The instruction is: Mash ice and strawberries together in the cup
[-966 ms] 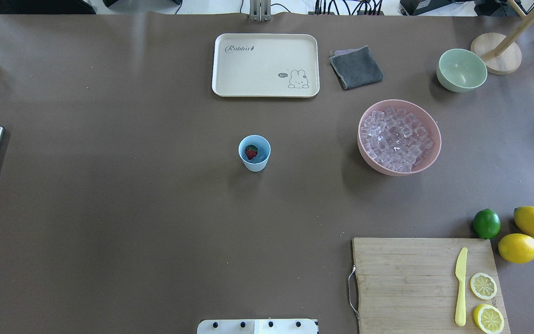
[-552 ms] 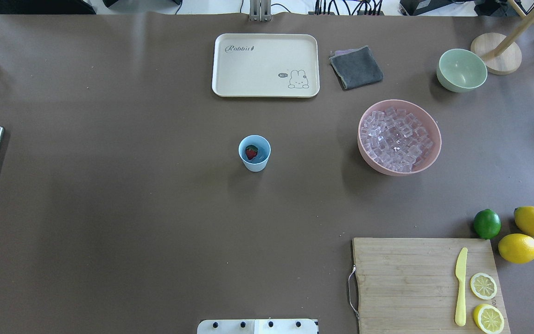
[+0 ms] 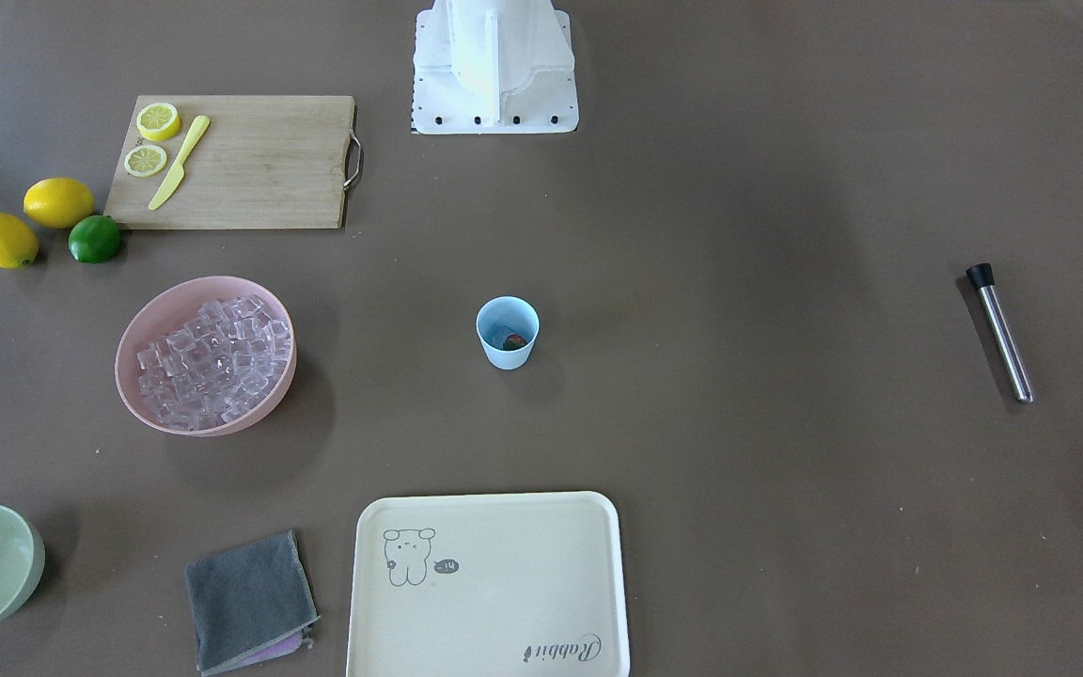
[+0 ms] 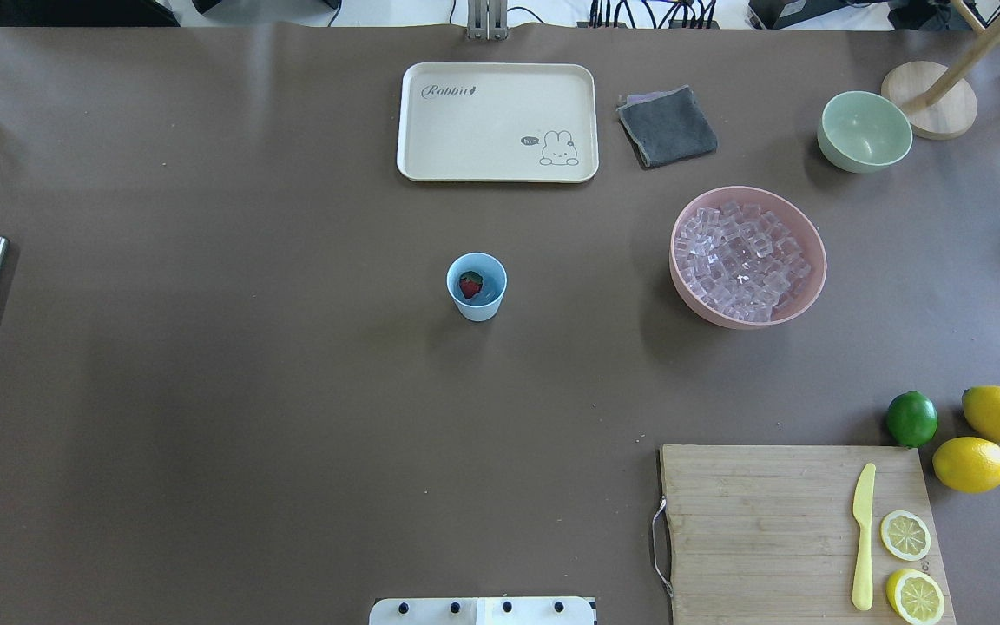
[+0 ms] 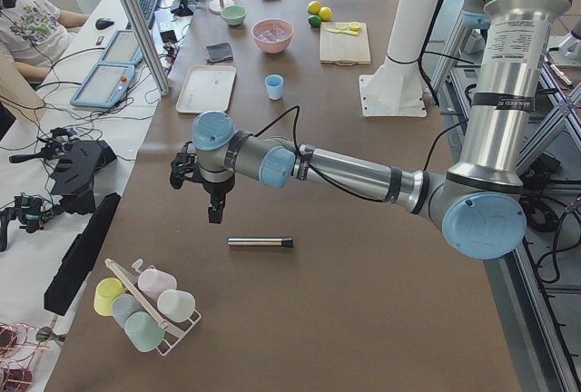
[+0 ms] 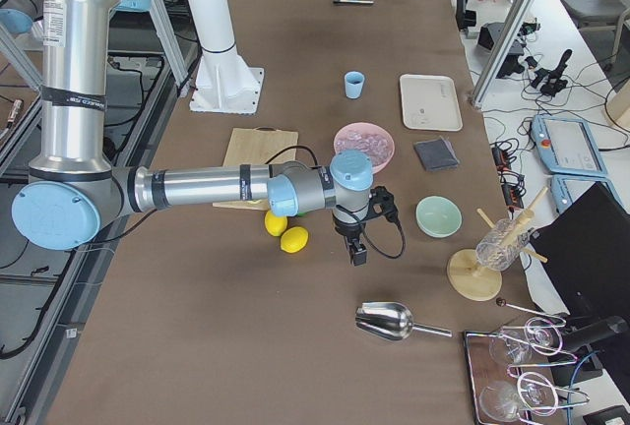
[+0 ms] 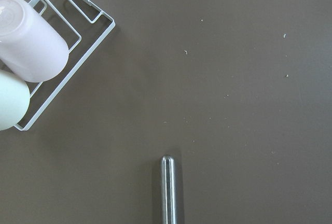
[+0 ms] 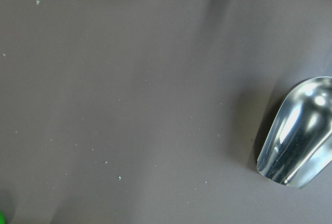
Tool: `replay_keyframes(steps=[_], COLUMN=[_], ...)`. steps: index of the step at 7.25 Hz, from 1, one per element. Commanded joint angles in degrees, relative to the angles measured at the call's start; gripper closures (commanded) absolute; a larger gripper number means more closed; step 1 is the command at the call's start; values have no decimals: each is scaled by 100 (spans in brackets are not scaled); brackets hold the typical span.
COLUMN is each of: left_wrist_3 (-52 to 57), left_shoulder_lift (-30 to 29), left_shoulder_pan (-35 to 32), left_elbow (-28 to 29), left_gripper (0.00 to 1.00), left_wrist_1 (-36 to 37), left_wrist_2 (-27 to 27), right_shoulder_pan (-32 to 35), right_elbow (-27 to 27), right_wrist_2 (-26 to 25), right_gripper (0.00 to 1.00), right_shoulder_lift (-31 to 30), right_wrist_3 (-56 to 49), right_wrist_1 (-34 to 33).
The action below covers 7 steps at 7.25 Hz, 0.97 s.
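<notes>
Changing nothing: keeping strawberry [image 4: 470,284] in cup [image 4: 476,299], unmashed; hovering left gripper [image 5: 214,214] near muddler [image 5: 260,242], right gripper [image 6: 356,252] near scoop [image 6: 392,321]; showing neither grip's state.

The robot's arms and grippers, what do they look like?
Both the left arm and the right arm are silver metal tubes with pale blue caps at the rounded joints and a printed label on the upright segment. A thin black cable runs along each forearm. The left gripper and right gripper are small, black and blocky.
</notes>
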Motion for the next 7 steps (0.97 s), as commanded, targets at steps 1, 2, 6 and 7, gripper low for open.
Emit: replay_keyframes(steps=[1,2,6,7], left_wrist_3=[-12,-13,5,5], left_shoulder_lift=[38,56,161,161], left_shoulder_pan=[-7,-7,-7,-7], left_elbow=[-2,24,182,191], left_gripper=[1,1,1,1], left_wrist_1=[49,75,67,67], left_wrist_2=[13,31,13,13], right_shoulder_pan=[121,122,122,122], right_elbow=[57,66,93,84], right_wrist_2=[66,58,75,145], right_gripper=[1,1,1,1], right_shoulder_lift=[10,1,-25,-26], right_wrist_3=[8,8,17,17], right_wrist_1=[-65,-56,-65,-73])
